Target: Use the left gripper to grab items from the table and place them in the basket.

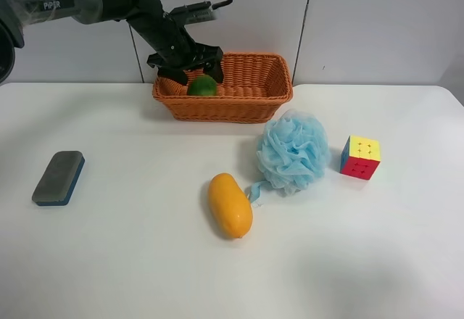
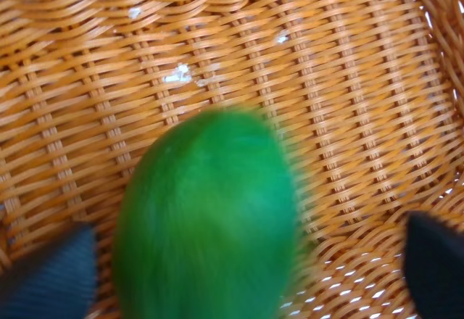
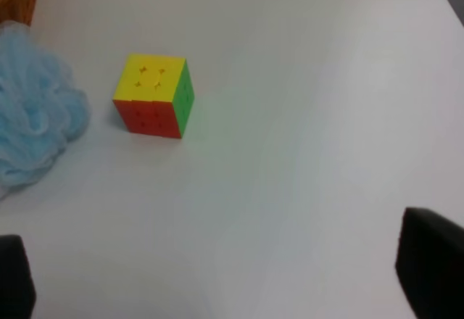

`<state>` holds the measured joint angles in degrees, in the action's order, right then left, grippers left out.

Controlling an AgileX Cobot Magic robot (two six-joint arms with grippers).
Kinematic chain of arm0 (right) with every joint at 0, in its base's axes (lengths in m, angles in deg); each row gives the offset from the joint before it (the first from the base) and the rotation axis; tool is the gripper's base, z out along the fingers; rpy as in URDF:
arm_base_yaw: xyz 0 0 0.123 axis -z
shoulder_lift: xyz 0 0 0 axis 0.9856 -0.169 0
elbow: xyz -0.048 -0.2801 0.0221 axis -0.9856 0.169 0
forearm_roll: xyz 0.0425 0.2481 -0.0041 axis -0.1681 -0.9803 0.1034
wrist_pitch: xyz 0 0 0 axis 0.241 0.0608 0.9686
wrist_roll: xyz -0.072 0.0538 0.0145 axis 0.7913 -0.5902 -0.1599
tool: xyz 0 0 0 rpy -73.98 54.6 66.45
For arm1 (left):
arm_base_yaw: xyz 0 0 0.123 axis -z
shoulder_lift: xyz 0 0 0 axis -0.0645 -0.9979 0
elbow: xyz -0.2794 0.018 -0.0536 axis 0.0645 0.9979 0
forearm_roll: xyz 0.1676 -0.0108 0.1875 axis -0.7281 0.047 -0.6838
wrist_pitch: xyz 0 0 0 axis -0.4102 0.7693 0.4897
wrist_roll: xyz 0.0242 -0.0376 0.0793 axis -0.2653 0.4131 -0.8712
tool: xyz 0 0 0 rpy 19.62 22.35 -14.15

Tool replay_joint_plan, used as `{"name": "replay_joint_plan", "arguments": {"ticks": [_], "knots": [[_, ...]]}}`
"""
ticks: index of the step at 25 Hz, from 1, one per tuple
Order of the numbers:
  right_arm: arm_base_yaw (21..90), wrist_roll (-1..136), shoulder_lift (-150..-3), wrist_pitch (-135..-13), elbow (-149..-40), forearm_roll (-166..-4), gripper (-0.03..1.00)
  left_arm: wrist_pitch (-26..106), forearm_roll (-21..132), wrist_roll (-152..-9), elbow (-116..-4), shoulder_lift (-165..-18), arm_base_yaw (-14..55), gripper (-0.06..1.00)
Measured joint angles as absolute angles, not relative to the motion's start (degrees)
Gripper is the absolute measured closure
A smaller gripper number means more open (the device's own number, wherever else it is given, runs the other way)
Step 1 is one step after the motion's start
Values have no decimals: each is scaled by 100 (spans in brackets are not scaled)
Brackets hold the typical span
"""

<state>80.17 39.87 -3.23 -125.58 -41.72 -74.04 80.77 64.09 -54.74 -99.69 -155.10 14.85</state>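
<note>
My left gripper [image 1: 187,71] hangs over the left end of the wicker basket [image 1: 246,109], jaws spread wide. The green lime-like fruit [image 1: 203,85] is just below it, inside the basket. In the left wrist view the fruit [image 2: 210,225] is blurred, over the basket's woven floor [image 2: 326,80], between the two parted fingertips [image 2: 51,275] of the left gripper [image 2: 239,279]. My right gripper [image 3: 225,275] is open and empty above the white table [image 3: 312,116], near the puzzle cube [image 3: 154,96].
On the table [image 1: 130,246] lie an orange mango [image 1: 230,205], a light-blue bath pouf [image 1: 292,152], the puzzle cube [image 1: 360,157] at the right, and a grey-and-blue board eraser [image 1: 58,177] at the left. The pouf [image 3: 32,116] also shows in the right wrist view.
</note>
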Motion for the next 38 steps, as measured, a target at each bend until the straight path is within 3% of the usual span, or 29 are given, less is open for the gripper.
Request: {"name": "replay_joint_plan", "arguments": {"ticks": [4, 20, 26, 38], "knots": [[8017, 3987, -323, -12558, -4172, -7404, -2, 8190, 6490, -5542, -9969, -15446, 1485, -4], [8017, 3987, -323, -12558, -4172, -7404, -2, 10477, 5062, -5191, -9806, -13162, 1485, -5], [8017, 3987, -323, -12558, -4172, -7404, -2, 10048, 4975, -5197, -7818, -11709, 1485, -5], [8017, 3987, -323, -12558, -4172, -7404, -2, 9301, 4881, -5197, -3358, -7355, 1485, -5]]}}
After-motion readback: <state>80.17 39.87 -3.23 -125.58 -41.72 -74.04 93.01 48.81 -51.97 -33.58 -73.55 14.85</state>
